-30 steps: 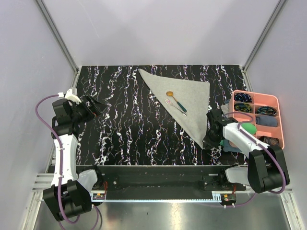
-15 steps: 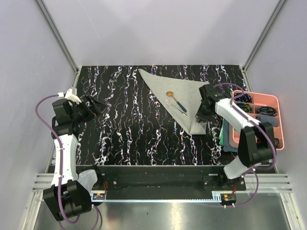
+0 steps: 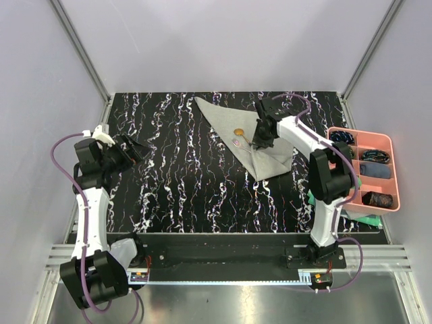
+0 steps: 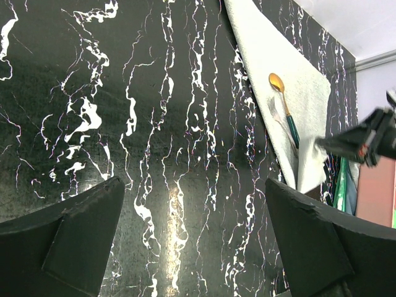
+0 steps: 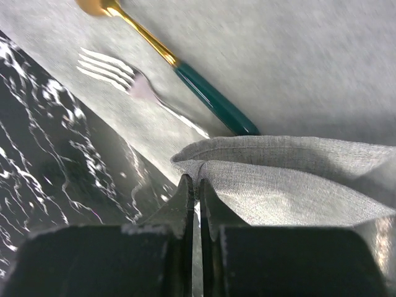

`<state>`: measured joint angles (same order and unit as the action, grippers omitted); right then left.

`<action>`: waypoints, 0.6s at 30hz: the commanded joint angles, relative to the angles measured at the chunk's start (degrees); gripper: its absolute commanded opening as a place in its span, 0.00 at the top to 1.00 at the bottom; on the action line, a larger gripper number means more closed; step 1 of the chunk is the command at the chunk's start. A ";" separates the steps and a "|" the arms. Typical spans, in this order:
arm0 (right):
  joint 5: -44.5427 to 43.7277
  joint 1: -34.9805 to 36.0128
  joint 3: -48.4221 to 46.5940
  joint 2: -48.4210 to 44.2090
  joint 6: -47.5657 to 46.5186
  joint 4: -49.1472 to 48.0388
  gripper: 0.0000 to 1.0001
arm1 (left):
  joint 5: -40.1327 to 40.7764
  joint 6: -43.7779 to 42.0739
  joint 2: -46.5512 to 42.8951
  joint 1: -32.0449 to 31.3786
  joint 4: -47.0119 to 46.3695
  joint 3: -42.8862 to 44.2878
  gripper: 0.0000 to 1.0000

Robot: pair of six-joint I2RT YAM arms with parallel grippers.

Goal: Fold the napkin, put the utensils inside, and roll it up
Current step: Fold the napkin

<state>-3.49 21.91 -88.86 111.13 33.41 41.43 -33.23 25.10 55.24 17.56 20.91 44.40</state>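
Observation:
The light grey-green napkin (image 3: 226, 121) lies as a folded triangle on the black marbled table. My right gripper (image 3: 260, 138) is shut on the napkin's near corner (image 5: 204, 162) and holds it folded over the utensil handles. The gold spoon (image 3: 238, 131) and the fork (image 3: 236, 142) lie on the napkin; in the right wrist view the spoon's teal handle (image 5: 213, 101) and the fork's tines (image 5: 114, 71) show just beyond the pinched fold. My left gripper (image 3: 135, 148) is open and empty at the far left, well away; its view shows the napkin (image 4: 291, 80) with both utensils.
A pink tray (image 3: 390, 148) with compartments of small items stands at the right edge. Dark green and teal folded cloths (image 3: 351, 217) lie in front of it. The table's black marbled top (image 3: 175, 175) lies between the two arms.
My right gripper has carried the napkin's near corner up and to the left, from beside the tray to over the utensil handles. The left arm has not moved.

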 commanded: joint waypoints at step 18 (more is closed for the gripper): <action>1.64 3.84 -22.68 16.14 -3.17 -2.58 1.00 | -1.83 0.21 1.01 -0.07 -2.80 -0.11 0.01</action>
<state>-2.87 24.86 -109.82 127.39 31.00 39.99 -33.28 25.10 56.29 17.56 20.88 44.40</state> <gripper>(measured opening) 0.020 0.987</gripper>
